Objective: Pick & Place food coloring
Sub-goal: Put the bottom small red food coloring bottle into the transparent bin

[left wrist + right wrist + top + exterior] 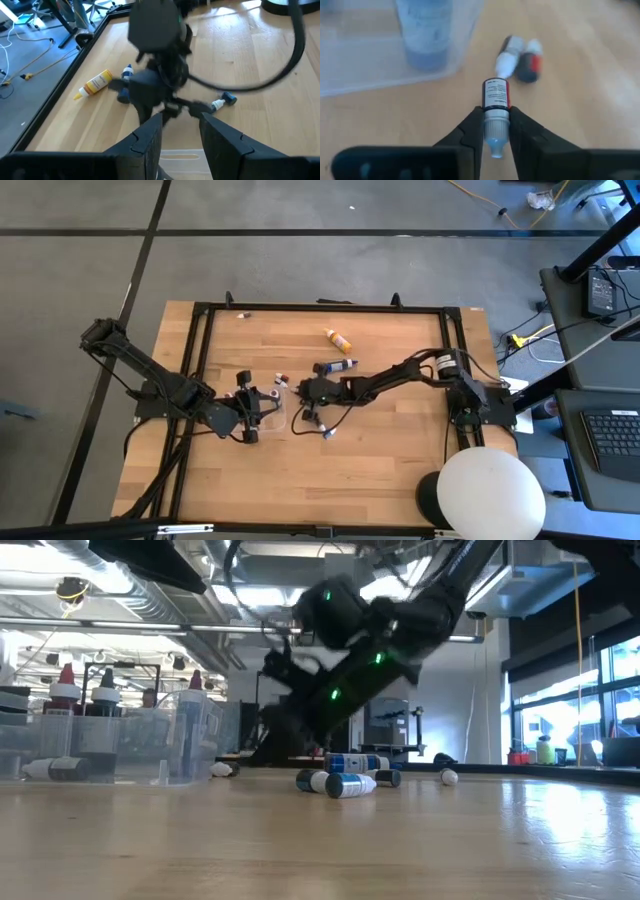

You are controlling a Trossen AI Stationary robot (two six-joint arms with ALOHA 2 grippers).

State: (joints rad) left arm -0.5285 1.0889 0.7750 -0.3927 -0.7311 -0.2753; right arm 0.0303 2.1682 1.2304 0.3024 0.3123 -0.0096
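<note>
Wooden slatted table (pixel 380 450) with a black frame carries the work. A clear plastic rectangular tray (pixel 190 740) stands at its left-centre, with several red- and black-capped dropper bottles upright inside, as the low view shows.

The left arm's gripper (pixel 247 418) sits at the tray. Its fingers stand a narrow gap apart, and the left wrist view shows nothing between them.

The right arm reaches across from the right side, its gripper (pixel 496 131) just beside the tray. Its fingers are closed on a small dropper bottle with a red-and-white label and a pale cap (pixel 495 107), pinched at the cap end. The bottle's long axis runs straight forward from the fingers, body pointing away from the wrist, with the tray wall just beyond and to one side.

Two further small bottles (pixel 520 57) lie side by side on the wood just past the held one. A larger yellow bottle (pixel 338 338) and a dark blue one (pixel 338 365) lie farther up the table.

Judgement: the right arm is the working arm; the coming move turns on lifting the bottle over the near tray wall.
</note>
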